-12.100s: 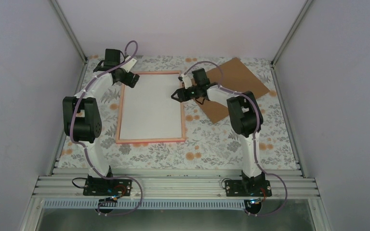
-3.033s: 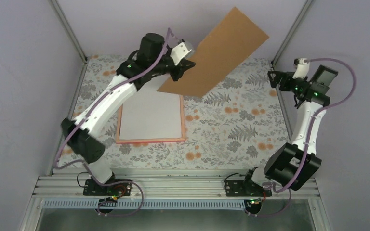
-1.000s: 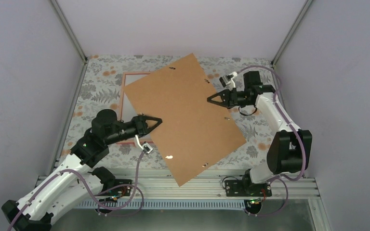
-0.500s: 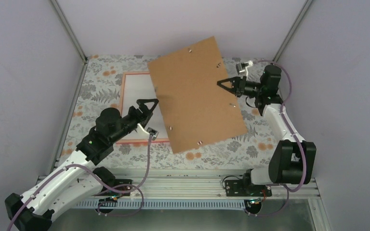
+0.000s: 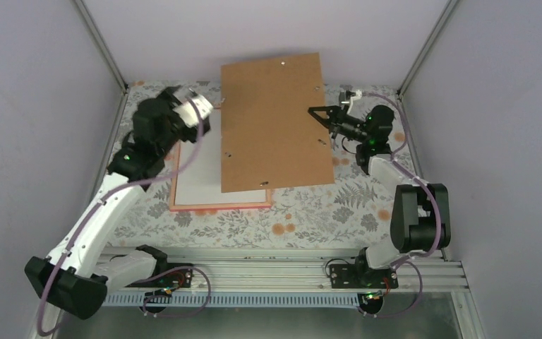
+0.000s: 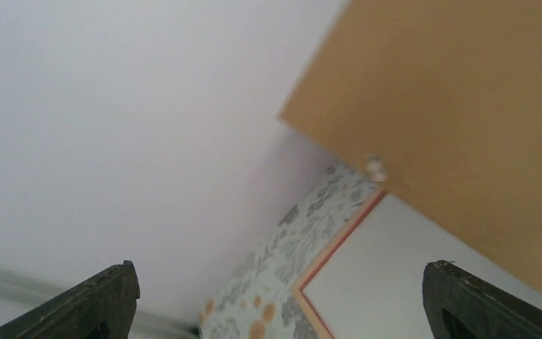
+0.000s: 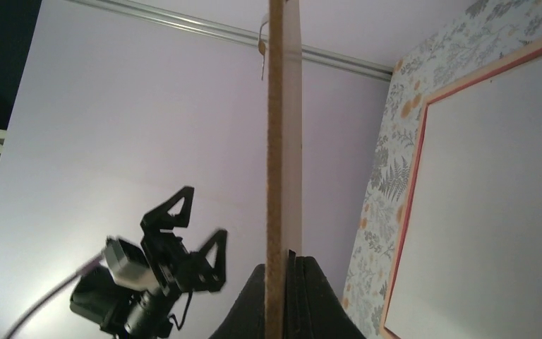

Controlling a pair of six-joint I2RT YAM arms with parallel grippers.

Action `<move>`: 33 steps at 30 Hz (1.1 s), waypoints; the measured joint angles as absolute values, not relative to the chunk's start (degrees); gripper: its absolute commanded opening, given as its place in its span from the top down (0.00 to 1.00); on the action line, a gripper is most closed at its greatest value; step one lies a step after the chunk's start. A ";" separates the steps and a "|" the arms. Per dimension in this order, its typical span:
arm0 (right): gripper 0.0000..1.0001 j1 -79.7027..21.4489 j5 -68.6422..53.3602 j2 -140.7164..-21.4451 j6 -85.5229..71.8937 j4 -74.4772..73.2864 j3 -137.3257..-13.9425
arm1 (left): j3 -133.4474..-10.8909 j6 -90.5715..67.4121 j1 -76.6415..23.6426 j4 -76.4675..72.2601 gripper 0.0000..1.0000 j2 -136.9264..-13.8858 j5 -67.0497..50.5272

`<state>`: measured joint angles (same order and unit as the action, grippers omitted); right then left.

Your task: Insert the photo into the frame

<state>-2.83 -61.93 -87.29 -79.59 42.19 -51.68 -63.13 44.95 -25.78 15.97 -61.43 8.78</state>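
Clenching the right gripper [image 5: 317,111] on the right edge of the brown backing board [image 5: 272,120], held above the far side of the bench [image 5: 310,212], with the left gripper [image 6: 279,267] released wide near the board's left edge, and the photo [image 5: 197,166] lying white side up inside the pink frame [image 5: 219,205] left of the bench's middle.

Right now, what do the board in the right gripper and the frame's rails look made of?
Backing board: probably hardboard or fibreboard, matte brown, its cut edge grainy in the right wrist view. Frame: smooth pink rails, painted wood or plastic; the look leaves it open.
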 measured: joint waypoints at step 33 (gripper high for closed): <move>0.96 -19.79 -45.52 -119.63 -75.53 50.52 -62.15 | -69.04 6.35 14.41 32.86 0.44 -95.46 -30.41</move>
<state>-19.79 -45.52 -119.63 -75.53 50.52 -62.15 -69.04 6.35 14.41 32.86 -95.46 -30.41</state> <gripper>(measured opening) 0.038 0.641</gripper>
